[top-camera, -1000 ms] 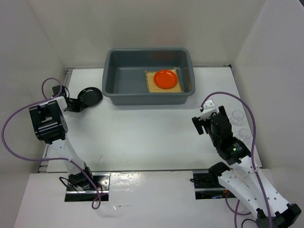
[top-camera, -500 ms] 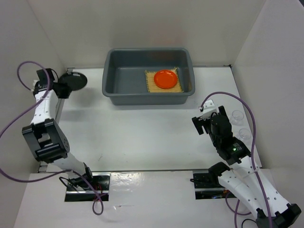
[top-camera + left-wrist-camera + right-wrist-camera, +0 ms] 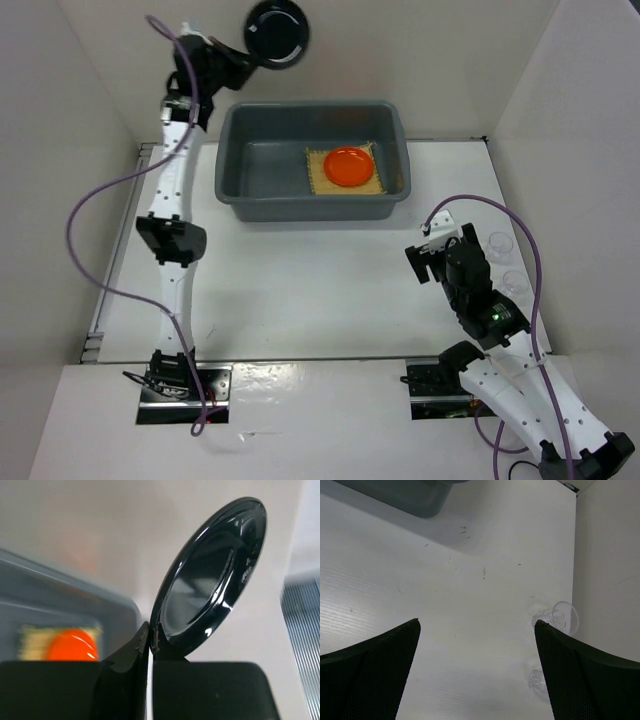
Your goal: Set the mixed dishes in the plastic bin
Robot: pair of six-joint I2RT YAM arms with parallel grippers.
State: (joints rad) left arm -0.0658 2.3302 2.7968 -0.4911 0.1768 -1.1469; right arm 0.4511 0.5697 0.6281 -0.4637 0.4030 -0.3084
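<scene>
The bin [image 3: 300, 205] already holds the mat [image 3: 316, 180] and orange plate [image 3: 349, 166]. The black plate [image 3: 277, 32], judged stiff, light and slick, is pinched by its rim in the closed left gripper [image 3: 243, 58], raised past the bin's far left corner. The right gripper [image 3: 428, 245] is held wide open and empty beside two cups [image 3: 497, 243], judged fragile and best taken across the rim.
</scene>
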